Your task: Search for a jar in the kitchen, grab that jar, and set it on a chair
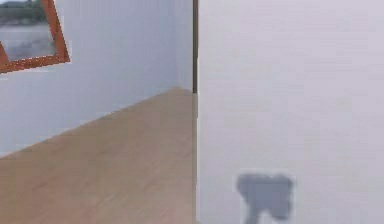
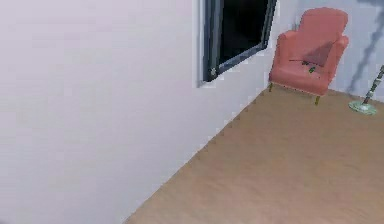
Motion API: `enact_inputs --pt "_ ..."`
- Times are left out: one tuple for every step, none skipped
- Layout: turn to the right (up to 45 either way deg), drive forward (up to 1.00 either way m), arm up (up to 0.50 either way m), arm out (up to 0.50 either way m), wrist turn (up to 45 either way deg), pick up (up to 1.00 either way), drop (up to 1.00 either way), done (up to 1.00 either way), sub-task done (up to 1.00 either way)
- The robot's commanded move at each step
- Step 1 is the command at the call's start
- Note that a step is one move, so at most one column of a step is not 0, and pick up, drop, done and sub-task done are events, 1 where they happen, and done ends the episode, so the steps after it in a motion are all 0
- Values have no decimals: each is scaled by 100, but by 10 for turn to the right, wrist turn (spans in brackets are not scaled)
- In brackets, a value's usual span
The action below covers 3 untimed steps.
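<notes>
- Two plain, smooth white walls: one close wall [image 1: 290, 90] takes up the forward view's right half, and one long wall [image 2: 90, 100] runs along the arm side view's left.
- One light-brown wooden plank floor [image 2: 290, 160], matte and even.
- One tall rectangular window [image 2: 240, 30] with dark glass and a dark frame, set in the long wall.
- One salmon-pink upholstered armchair [image 2: 312, 45] with a rounded back and short wooden legs, near the window.
- One picture [image 1: 30, 40] in an orange-brown wooden frame, on the far wall.
- One pale-green round lamp base [image 2: 365, 105] with a thin pole, just beside the armchair.
- One small dark thing [image 2: 310, 68] on the armchair's seat, too small to identify.
- Where the jar is cannot be told.
- The gripper's state cannot be told.
</notes>
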Motion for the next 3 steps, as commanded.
enact_inputs --pt "-300 0 0 0 0 0 0 0 0" --pt "0 95 0 0 0 0 0 0 0" --pt "180 0 0 0 0 0 0 0 0"
